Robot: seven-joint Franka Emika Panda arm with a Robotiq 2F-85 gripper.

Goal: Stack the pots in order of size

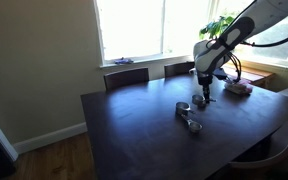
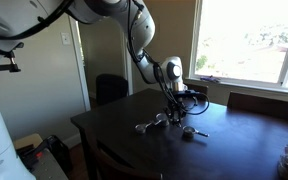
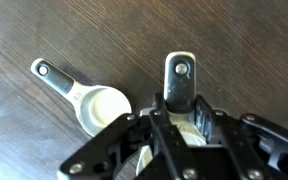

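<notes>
Looking down the wrist view first, I have the gripper [image 3: 184, 122] filling the lower edge of the frame. Its fingers [image 3: 152, 125] sit either side of the measuring cup between the fingers [image 3: 181, 78], whose flat handle with a round hole points up toward top centre. The jaws stand narrow around the base of that handle, but I cannot tell whether they pinch it or only straddle it. Left of centre lies the neighbour measuring cup [image 3: 102, 106], a shallow round bowl, open side up, with its handle running to the upper left. It is just beside the fingers and apart from the other handle. The neighbour measuring cup rests on the dark wood table [image 3: 254, 50]. In an exterior view the gripper [image 1: 203, 97] hangs low over the table [image 1: 124, 130], right of centre. A loose measuring cup [image 1: 182, 107] sits just left of it and a further measuring cup [image 1: 194, 126] a little lower in the frame; the two are near each other, not stacked. Which of them is the neighbour measuring cup I cannot tell. In an exterior view the gripper [image 2: 172, 103] is at frame centre, with the arm [image 2: 134, 35] coming in from the upper left. Nearer the camera, right of the gripper, a pinkish stack [image 1: 239, 88] lies near the table edge. Beyond it are a chair [image 1: 127, 76], a window [image 1: 134, 25] and a plant [image 1: 220, 24].
</notes>
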